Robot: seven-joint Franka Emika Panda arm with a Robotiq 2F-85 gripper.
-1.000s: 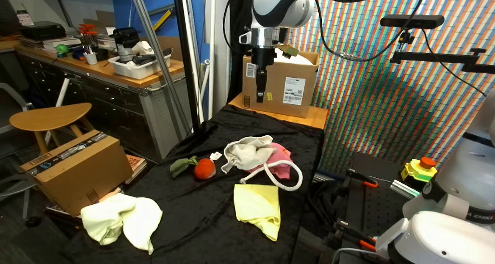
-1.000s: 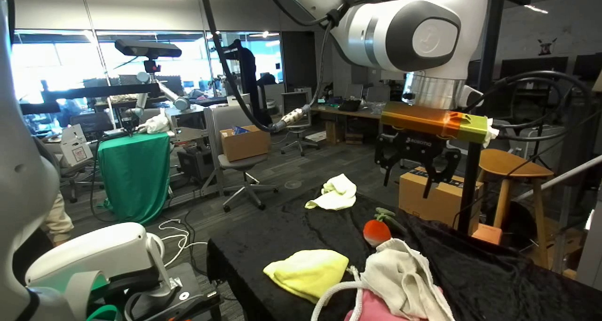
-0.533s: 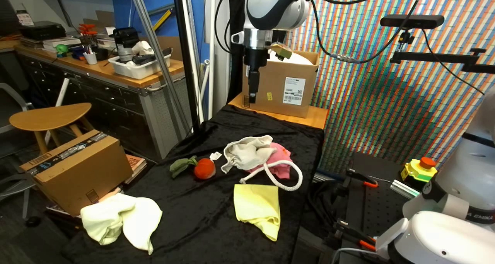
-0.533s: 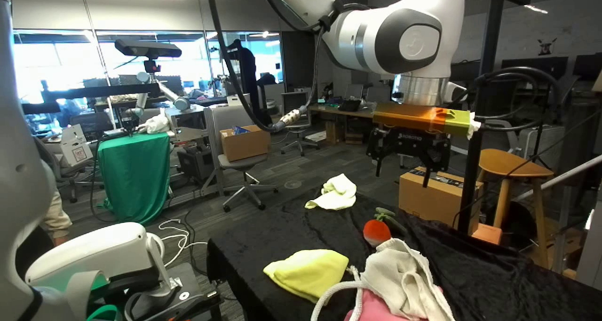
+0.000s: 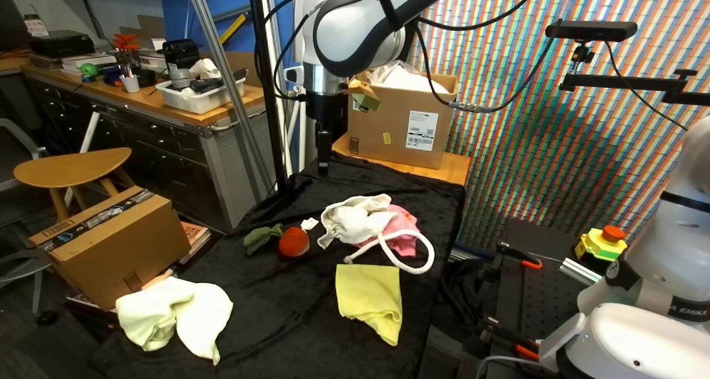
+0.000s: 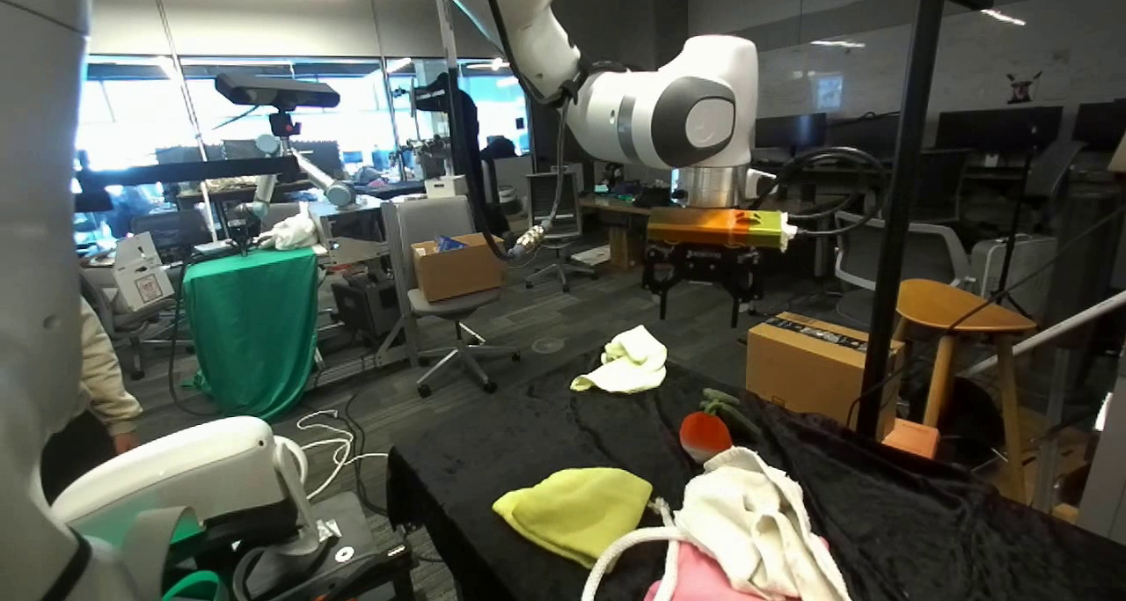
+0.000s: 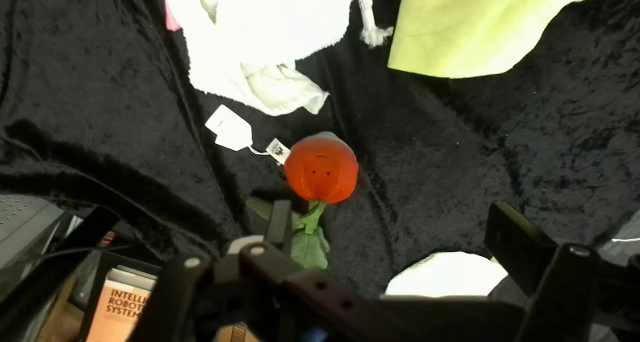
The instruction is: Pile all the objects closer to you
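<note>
Fingers spread, gripper (image 6: 699, 318) above the black tablecloth (image 5: 288, 312).
Red plush radish (image 7: 321, 171) lies near white cloth (image 5: 355, 221) overlapping pink fabric (image 5: 402, 222), perhaps a bag; yellow cloth (image 5: 367, 290) and paler cloth (image 5: 201, 311) lie well apart.

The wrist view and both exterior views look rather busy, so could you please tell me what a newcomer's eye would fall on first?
Most likely the orange-red plush toy with its small face, near the middle of the wrist view, bright against the black cloth. Next, perhaps, come the yellow cloth lying on it in both exterior views, and the multicoloured striped backdrop at upper right of an exterior view.
</note>
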